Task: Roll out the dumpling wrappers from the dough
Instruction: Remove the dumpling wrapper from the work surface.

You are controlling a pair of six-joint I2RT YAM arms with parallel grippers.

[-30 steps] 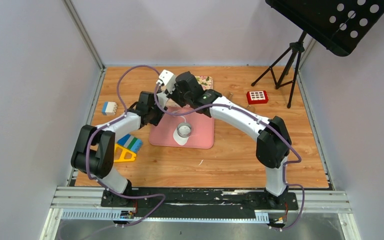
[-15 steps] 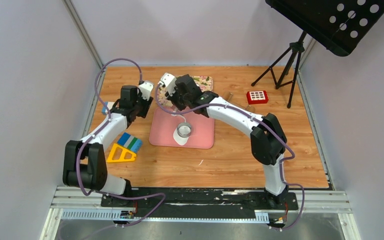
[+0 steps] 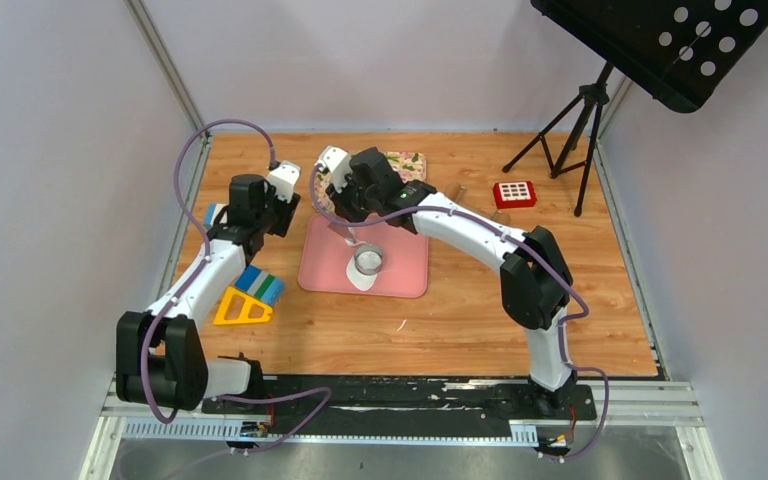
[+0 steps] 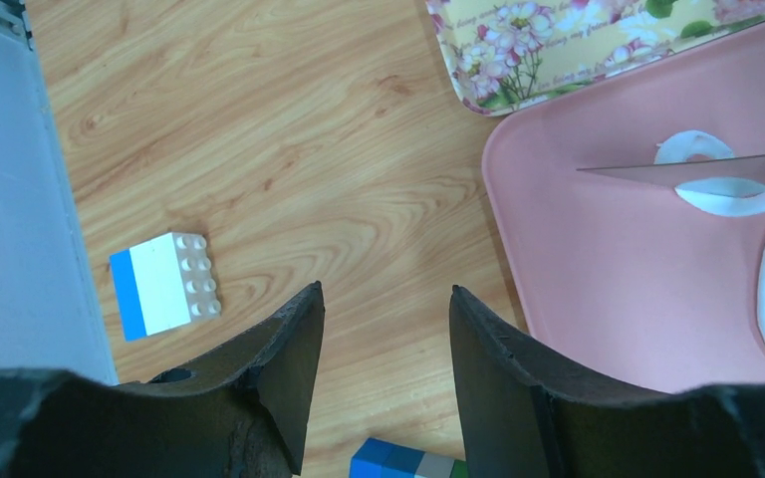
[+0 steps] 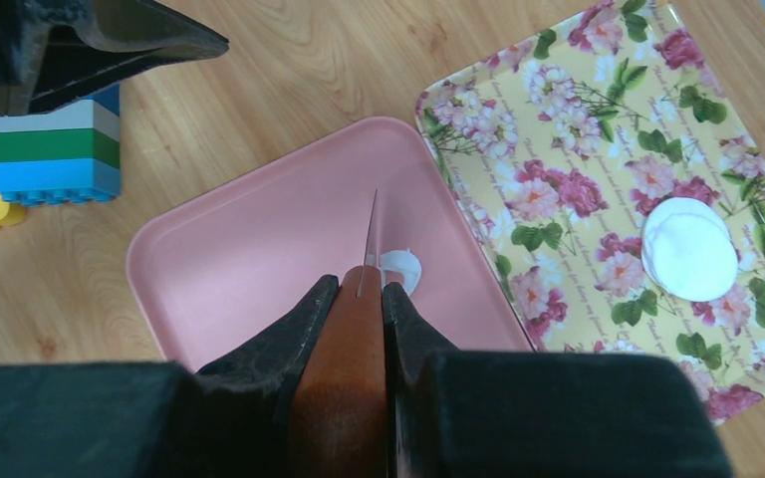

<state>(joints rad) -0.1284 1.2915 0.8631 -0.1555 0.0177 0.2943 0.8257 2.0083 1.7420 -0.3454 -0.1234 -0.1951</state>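
Your right tool (image 5: 361, 291) is clamped on a wooden-handled knife (image 5: 344, 378), its blade over a dough scrap (image 5: 405, 269) on the pink tray (image 5: 229, 269); your left tool (image 4: 383, 299) hangs open above the worktop (image 4: 289, 149); at least two dumpling wrappers lie stacked on the floral tray (image 5: 578, 110).

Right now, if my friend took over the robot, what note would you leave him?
Left pincer: open and empty, above the wood near a white and blue block.
Right pincer: shut on a knife. The blade is over the pink tray, close to a small dough scrap.
Dough: a flat sheet lies on the pink tray, with the metal ring cutter sitting on it.
Done: at least two round wrappers lie stacked on the flowered tray.
Left: probably free what the cutter has cut, move it to the flowered tray, then cut more.
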